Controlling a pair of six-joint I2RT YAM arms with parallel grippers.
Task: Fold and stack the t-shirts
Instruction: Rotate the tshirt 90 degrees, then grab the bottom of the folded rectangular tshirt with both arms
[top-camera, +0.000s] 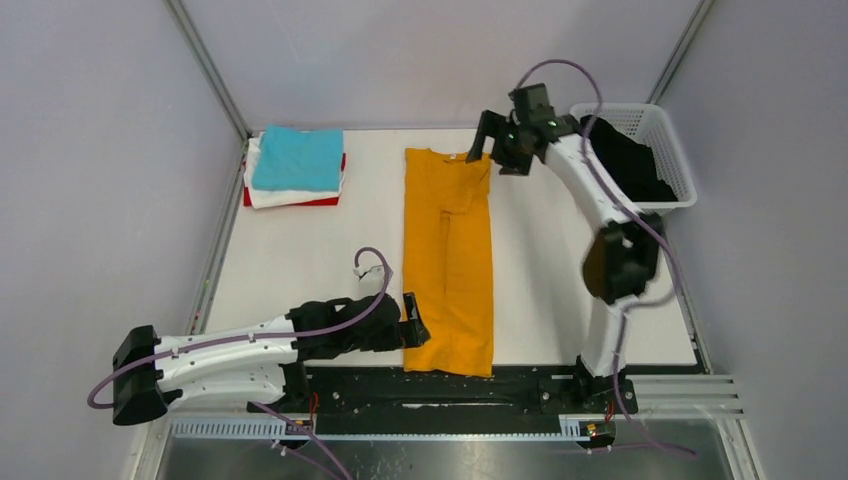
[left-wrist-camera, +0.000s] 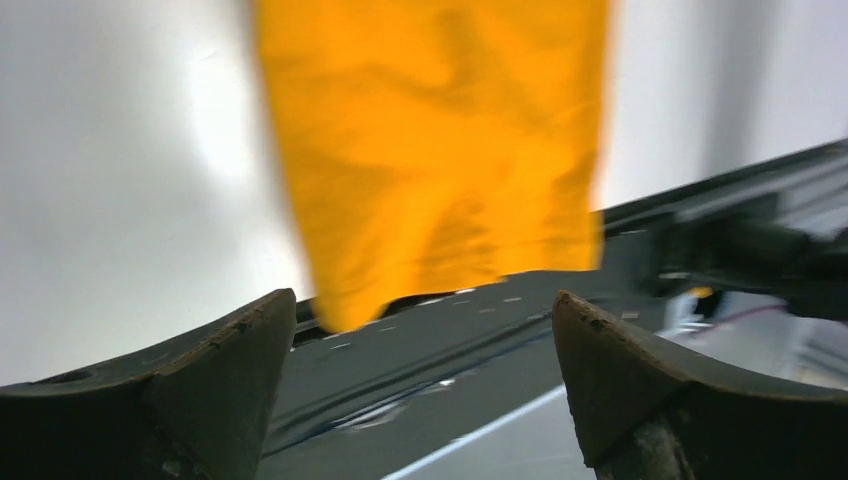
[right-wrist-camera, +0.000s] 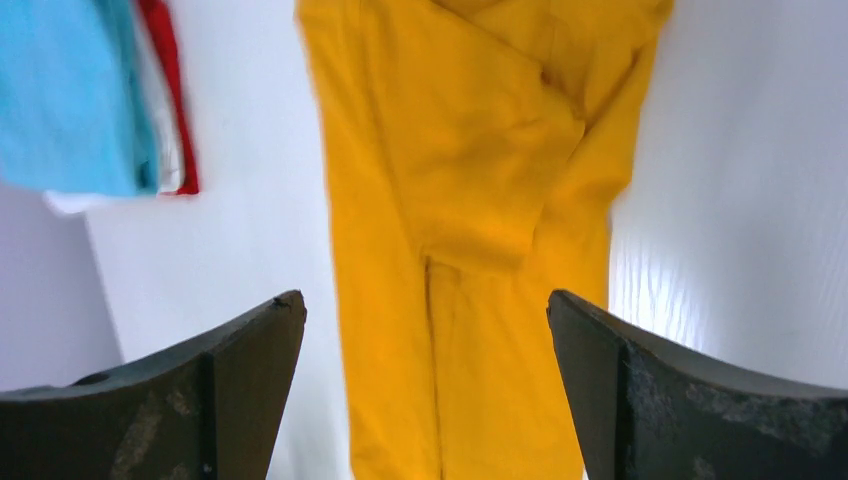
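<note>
Well, far left at the back of the tabletop (top-camera: 300, 270) sat the stack (top-camera: 296, 170) of folded t-shirts, with the turquoise shirt (top-camera: 298, 158) on top, a white shirt (top-camera: 285, 197) under it and a red shirt (top-camera: 325, 201) peeking out at the bottom. No writing could be read on any of them.

Moving right along the near edge, the left fingers (left-wrist-camera: 200, 390) were spread wide and held nothing. They lay low, just beside the left edge of the mustard-orange shirt (top-camera: 448, 260), close to its hem.

That shirt lay down the middle of the tabletop as one long narrow strip, both sides folded in over the centre and the collar at the far end. Its hem lapped onto the black rail (top-camera: 480, 390) at the near edge, and the left wrist view showed that orange hem hanging between the two parted fingers.

Further right, the right fingers (right-wrist-camera: 200, 390) were wide apart and empty too, up by the collar end at its right corner. They were above the cloth, not touching it.

Far right stood the white basket (top-camera: 668, 135), with a dark cloth (top-camera: 625, 160) heaped inside it.
</note>
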